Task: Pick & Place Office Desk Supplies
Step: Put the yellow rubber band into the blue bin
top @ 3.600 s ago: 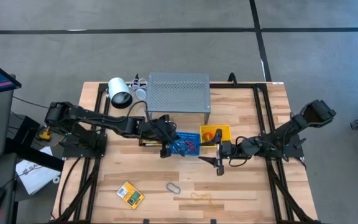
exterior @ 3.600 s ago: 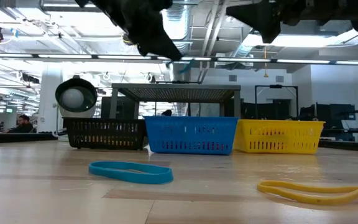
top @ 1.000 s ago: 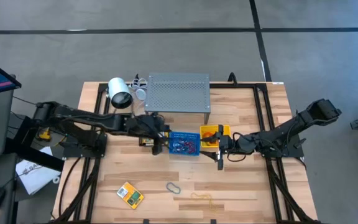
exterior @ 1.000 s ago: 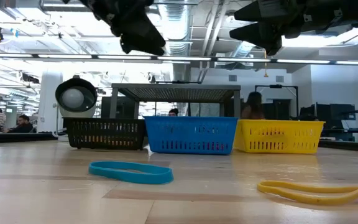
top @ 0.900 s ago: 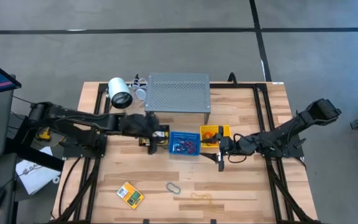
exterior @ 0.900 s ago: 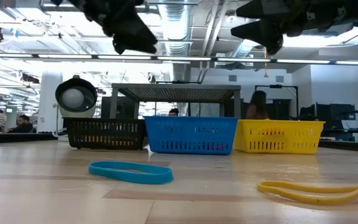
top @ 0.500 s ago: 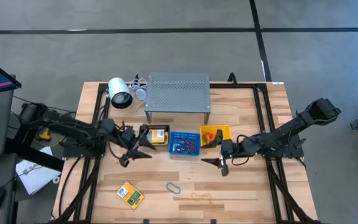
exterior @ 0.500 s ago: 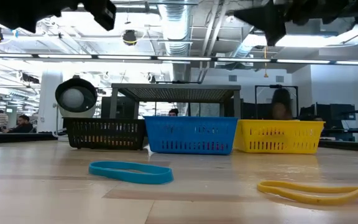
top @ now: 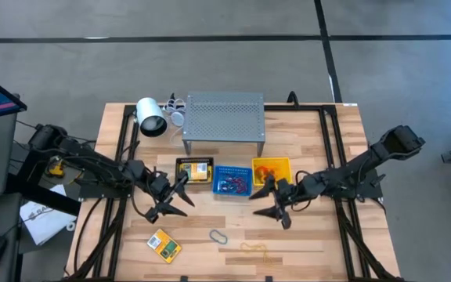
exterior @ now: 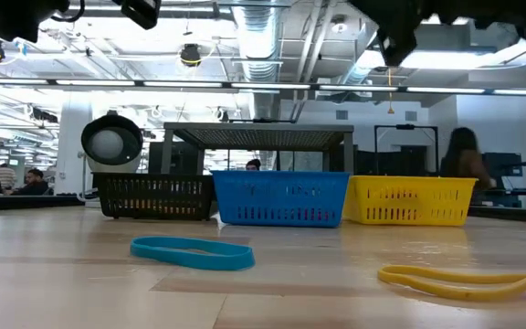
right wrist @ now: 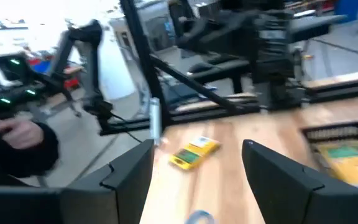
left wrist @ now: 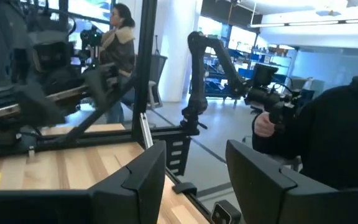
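High view: your left gripper [top: 172, 202] hangs over the bare table in front of the black basket [top: 193, 170], jaws spread and holding nothing. Your right gripper [top: 273, 205] hangs in front of the gap between the blue basket [top: 232, 178] and the yellow basket [top: 271, 170] — jaws also spread wide, also empty.

Three supplies lie loose on the near part of the table:
- The yellow-and-green pack [top: 164, 244] lies toward the near edge from the left gripper, slightly to its left. Its long axis runs diagonally across the table.
- The blue rubber band lies between the two grippers and nearer the table's front edge, with its long axis slightly off the table's width.
- The yellow band loop [top: 253, 248] lies toward the near edge from the right gripper and beside the blue rubber band.

The left arm is the nearer arm for the pack; the right arm is the nearer arm for the band loop. The blue rubber band is reachable from either side, probably a little closer to the right.

Compared with a second ago, the left gripper has withdrawn from over the black and blue baskets, and the right gripper has barely moved — the left one now stands nearer the loose items.
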You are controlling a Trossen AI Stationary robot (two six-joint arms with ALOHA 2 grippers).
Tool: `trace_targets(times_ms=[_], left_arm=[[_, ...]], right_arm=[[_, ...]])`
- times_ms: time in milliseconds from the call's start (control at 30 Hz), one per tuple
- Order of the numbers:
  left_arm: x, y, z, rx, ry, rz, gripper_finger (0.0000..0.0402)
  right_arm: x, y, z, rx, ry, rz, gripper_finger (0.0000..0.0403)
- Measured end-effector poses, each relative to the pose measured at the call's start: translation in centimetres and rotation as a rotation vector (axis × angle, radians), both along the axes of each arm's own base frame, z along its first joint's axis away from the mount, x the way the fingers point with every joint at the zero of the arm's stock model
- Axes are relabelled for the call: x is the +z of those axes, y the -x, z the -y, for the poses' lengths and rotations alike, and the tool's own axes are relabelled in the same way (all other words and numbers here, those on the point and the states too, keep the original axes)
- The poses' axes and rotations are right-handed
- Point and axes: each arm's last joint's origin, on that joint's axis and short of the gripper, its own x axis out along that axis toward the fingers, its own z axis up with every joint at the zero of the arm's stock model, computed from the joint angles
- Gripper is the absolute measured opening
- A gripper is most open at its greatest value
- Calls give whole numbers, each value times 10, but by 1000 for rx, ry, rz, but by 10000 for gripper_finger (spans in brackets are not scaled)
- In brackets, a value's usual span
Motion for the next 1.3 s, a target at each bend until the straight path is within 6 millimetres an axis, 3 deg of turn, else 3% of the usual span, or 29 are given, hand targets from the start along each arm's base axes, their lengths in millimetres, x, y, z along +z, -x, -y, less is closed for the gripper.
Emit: trace_targets(times_ms=[133, 400, 600, 800, 1000, 1300], left_arm=[[0, 0, 1, -6, 1, -1, 164], [1, 0, 1, -6, 15, 10, 166], [3, 0, 0, 8, 48, 9, 164], [3, 0, 0, 34, 52, 6, 159], [0, -4, 3, 46, 62, 24, 161], [-11, -15, 14, 40, 84, 63, 152]], right_arm=[[-3, -13, -24, 60, 7, -65, 240], [-9, -37, -69, 47, 135, -536, 240], [-13, -42, -99, 82, 272, -714, 240], [-24, -46, -114, 56, 327, -748, 240], [-55, -41, -129, -28, 393, -750, 240], [-81, -7, -149, -91, 359, -675, 240]])
